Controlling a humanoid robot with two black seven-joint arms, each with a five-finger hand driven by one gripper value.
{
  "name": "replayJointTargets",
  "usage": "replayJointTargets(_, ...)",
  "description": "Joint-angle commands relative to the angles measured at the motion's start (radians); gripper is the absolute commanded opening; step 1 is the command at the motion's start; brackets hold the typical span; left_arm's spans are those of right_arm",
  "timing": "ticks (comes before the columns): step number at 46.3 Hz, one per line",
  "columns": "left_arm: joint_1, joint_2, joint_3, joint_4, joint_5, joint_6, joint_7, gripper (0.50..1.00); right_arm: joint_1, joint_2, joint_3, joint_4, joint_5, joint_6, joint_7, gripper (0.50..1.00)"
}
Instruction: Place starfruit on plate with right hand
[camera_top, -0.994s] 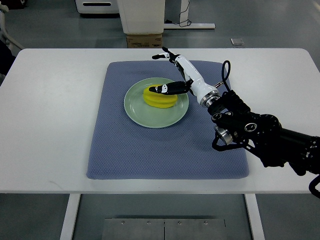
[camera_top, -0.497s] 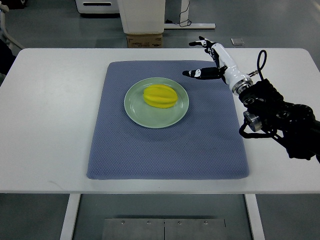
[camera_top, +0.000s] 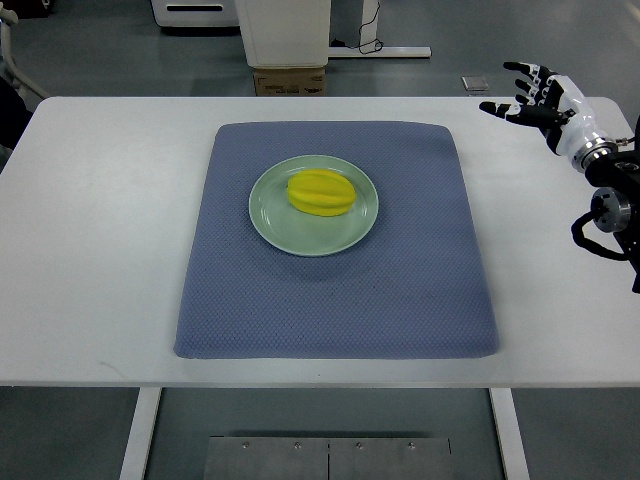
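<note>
Starfruit (camera_top: 321, 193) lies on plate (camera_top: 270, 226), centre of it, well apart from right hand (camera_top: 545, 98), which hangs at far right corner of table (camera_top: 100, 250), off the mat (camera_top: 340, 300). Hand empty, fingers spread apart, white shell with black joints; black arm with cables enters from right edge. Fruit yellow, ridged, oval, glossy. Plate round, pale green, smooth, sits a bit far of mat centre. Mat blue-grey, woven dotted texture, rounded corners, roughly square. Table white, smooth, rounded corners, white legs below near edge. Floor grey; cardboard box (camera_top: 289, 81) and white cabinet (camera_top: 282, 30) beyond far edge, small grey floor plate (camera_top: 475, 84) to the right of them.
</note>
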Motion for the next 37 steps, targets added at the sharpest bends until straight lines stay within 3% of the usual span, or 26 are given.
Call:
replayJointTargets(1, 0.000, 0.000, 0.000, 0.000, 0.000, 0.000, 0.000, 1.000, -0.002, -0.001, 0.000, -0.015, 0.023, 0.015, -0.013, 1.000)
replayJointTargets(13, 0.000, 0.000, 0.000, 0.000, 0.000, 0.000, 0.000, 1.000, -0.012, 0.002, 0.003, -0.031, 0.112, 0.022, -0.035, 1.000)
replayJointTargets(29, 0.000, 0.000, 0.000, 0.000, 0.000, 0.000, 0.000, 1.000, -0.057, 0.025, 0.005, -0.031, 0.385, 0.022, -0.142, 1.000)
replayJointTargets(37, 0.000, 0.000, 0.000, 0.000, 0.000, 0.000, 0.000, 1.000, -0.086, 0.033, 0.010, -0.031, 0.408, 0.021, -0.142, 1.000)
